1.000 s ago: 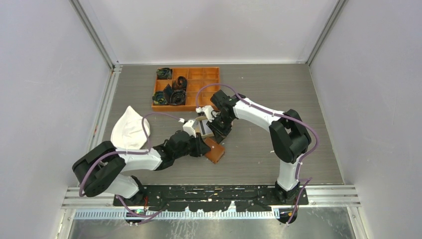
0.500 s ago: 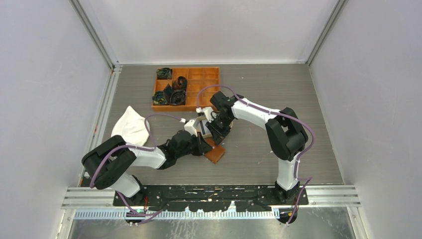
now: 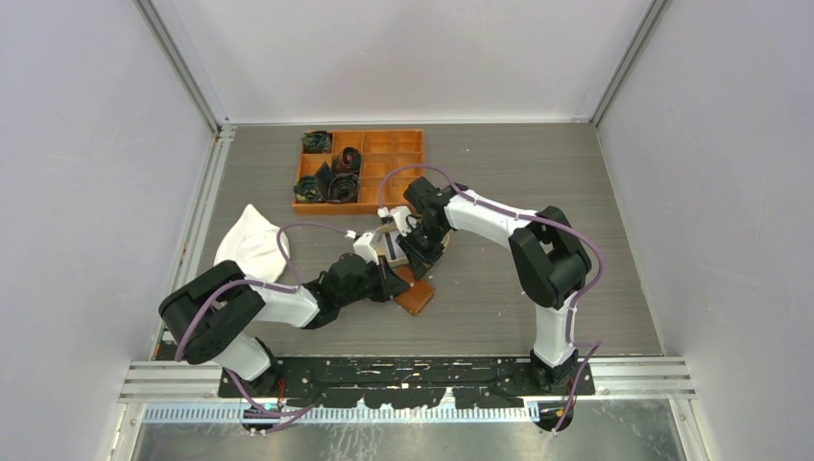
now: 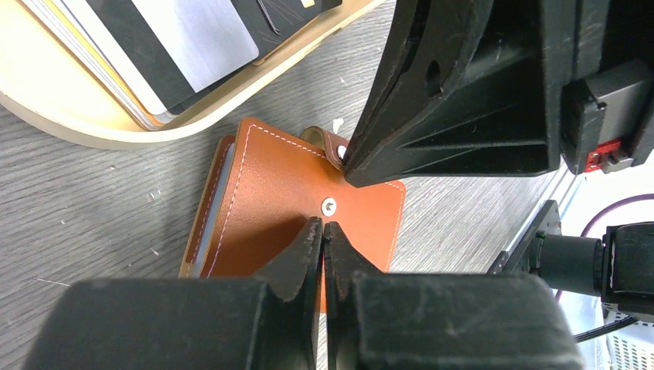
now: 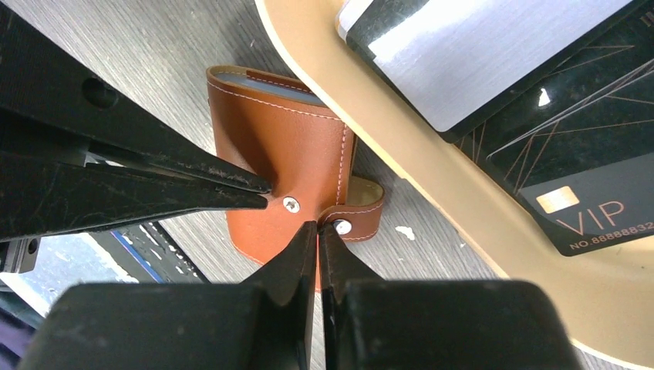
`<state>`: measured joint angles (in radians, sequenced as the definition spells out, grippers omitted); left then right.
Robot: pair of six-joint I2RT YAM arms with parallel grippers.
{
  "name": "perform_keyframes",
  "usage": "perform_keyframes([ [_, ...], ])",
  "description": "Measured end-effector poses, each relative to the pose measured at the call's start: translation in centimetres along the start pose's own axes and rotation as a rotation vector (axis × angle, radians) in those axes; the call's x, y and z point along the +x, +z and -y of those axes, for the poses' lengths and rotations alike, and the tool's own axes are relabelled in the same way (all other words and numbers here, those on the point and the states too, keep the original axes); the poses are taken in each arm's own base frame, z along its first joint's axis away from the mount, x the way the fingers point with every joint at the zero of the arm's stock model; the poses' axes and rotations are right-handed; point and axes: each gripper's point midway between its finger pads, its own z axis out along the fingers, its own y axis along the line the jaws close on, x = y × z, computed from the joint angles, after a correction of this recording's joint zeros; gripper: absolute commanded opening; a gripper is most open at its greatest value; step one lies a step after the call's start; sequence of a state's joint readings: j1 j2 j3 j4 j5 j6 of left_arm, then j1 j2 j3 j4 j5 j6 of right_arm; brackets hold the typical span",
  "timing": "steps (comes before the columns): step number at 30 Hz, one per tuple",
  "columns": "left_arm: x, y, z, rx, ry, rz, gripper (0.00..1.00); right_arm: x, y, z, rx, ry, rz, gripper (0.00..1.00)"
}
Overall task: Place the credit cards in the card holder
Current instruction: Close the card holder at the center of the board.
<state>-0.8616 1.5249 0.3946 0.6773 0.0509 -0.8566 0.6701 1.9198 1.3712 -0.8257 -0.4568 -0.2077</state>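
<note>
Slightly open a second ago, the left arm's left gripper (image 4: 322, 225) is now pinched closed, tips on the small brown leather folding card holder (image 4: 270, 185). The right gripper (image 5: 318, 226), jaws also together, touches its snap tab (image 5: 361, 220). The card holder lies just beside the oval beige tray (image 5: 432, 169), which holds the silver and black plastic credit cards (image 5: 486, 62).

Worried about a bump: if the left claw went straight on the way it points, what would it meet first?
The left claw, shut, would first meet the brown leather card holder, just short of its snap stud; it may be touching, depth is unclear.
</note>
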Motion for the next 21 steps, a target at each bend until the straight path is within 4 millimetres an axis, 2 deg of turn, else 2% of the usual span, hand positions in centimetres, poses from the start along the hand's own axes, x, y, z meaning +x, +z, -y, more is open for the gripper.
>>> perform_keyframes([
  [6,0.1,-0.1,0.0,0.005,-0.001,0.001,0.05,-0.3,-0.2,0.2,0.006,-0.003,0.015,0.07],
  [12,0.1,-0.1,0.0,0.006,-0.003,0.002,0.05,-0.5,-0.8,0.3,0.01,-0.022,0.036,0.19],
  [15,0.1,-0.2,0.0,0.007,-0.004,0.001,0.05,-0.6,-1.9,0.1,0.022,-0.051,0.069,0.24],
  [19,0.2,-0.3,0.0,0.006,-0.004,0.001,0.05,-1.0,-4.5,-0.5,0.059,-0.122,0.158,0.28],
  [20,0.2,-0.3,0.0,0.006,-0.004,0.001,0.05,-1.1,-5.3,-0.7,0.072,-0.145,0.189,0.33],
  [21,0.2,-0.3,0.0,0.007,-0.004,0.001,0.05,-1.3,-5.9,-0.9,0.084,-0.164,0.218,0.48],
])
